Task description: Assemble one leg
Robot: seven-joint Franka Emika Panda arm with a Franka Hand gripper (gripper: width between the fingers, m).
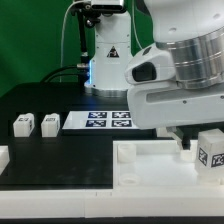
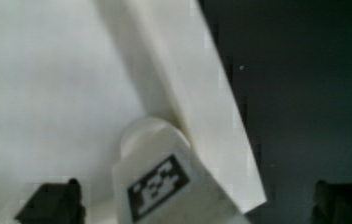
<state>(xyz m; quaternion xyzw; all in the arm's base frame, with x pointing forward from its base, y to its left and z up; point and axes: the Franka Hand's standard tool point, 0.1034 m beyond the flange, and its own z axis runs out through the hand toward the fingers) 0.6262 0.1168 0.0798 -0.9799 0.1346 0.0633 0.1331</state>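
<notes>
**Leg [image 1: 211,152] at the near right corner, gripper spread around it**

The worktop [image 1: 60,160] is black. A big white tray [image 1: 150,165] lies along its near edge and reaches toward the near corner on the exterior view's right. The leg is a small chunky white block with a black-and-white marker [image 2: 157,186] on its face. It stands upright at that end of the tray, close to the worktop's near right corner.

The arm's white body fills the exterior view's right, and the gripper [image 1: 187,141] hangs low over the tray, just beside the leg. In the wrist view the two dark fingers [image 2: 52,202] are wide apart, one on either side of the leg. There is a plain gap between each finger and the block, so nothing is pinched.

The leg lies against the tray's long pale wall, under a rounded white form. The wrist picture is soft, so the leg may be seated in a corner socket or only resting on the tray; I cannot tell which.

Toward the worktop's left edge, well apart from the gripper, a second leg [image 1: 22,125] and a third leg [image 1: 49,123] lie side by side on the bare black surface. The marker board [image 1: 110,121] lies flat just beside them, nearer the middle of the worktop. At the left edge itself a white piece [image 1: 3,155] is cut off by the frame.
</notes>
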